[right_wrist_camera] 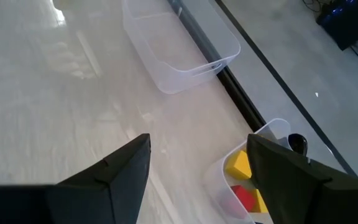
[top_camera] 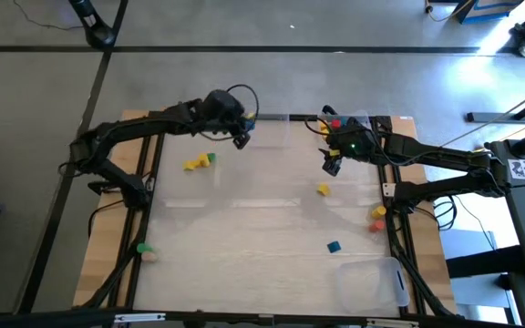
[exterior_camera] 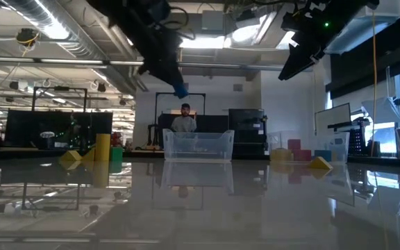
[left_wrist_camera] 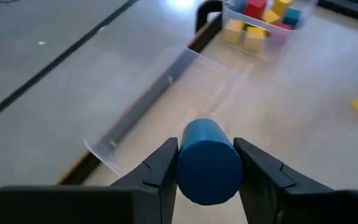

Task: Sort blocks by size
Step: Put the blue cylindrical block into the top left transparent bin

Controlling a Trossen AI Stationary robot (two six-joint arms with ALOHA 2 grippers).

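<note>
Blocks [top_camera: 199, 162] lie scattered on the counter [top_camera: 262, 228] from above, yellow ones just beside the left pincer [top_camera: 241, 138]. At counter height, a clear bin [exterior_camera: 198, 145] stands mid-counter. The left wrist shows its pincer clenched on a blue cylinder block [left_wrist_camera: 208, 162]. The right wrist shows the right pincer [right_wrist_camera: 197, 171] released above a bin of blocks [right_wrist_camera: 244, 180].

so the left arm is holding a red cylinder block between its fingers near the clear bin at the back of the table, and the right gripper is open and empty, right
Not quite: the cylinder block is blue, not red, as the left wrist view shows. The rest holds: the left gripper grips it between its fingers near the clear bin at the back of the table, and the right gripper is open and empty.
</note>
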